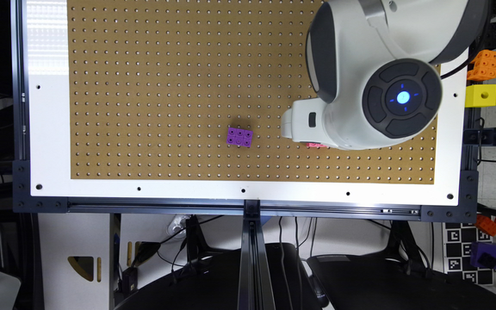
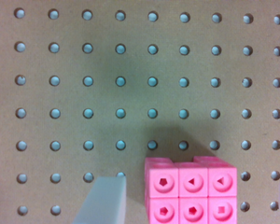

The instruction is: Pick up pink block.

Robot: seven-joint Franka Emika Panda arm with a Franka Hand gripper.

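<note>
Gripper (image 2: 191,200) is spread wide: in the wrist view one pale finger (image 2: 102,200) sits just beside one side of the pink block (image 2: 191,193), and a sliver of the other finger shows at the far edge of the frame, with a gap on that side. So the block is between the jaws but nothing's pinching it yet, and it isn't centred; it's much nearer the one finger.

That's my main worry, tbh. If the jaws close from here, the near finger probably hits first and shoves the block sideways across the pegboard (image 2: 84,93) before the other one arrives. It could twist and end up gripped on a corner, or get squeezed out. Also hard to tell from these shots how low the fingertips are; too high and it'd only catch the studded top and slip on the lift.

In the exterior view the block is just a pink sliver (image 1: 317,145) peeking out under the arm (image 1: 360,86), toward that view's right. The purple block (image 1: 239,137) is well apart on the left, so no real mix-up risk.

Pose-wise, the arm hangs over the board with the wrist pointing straight down over the block.
</note>
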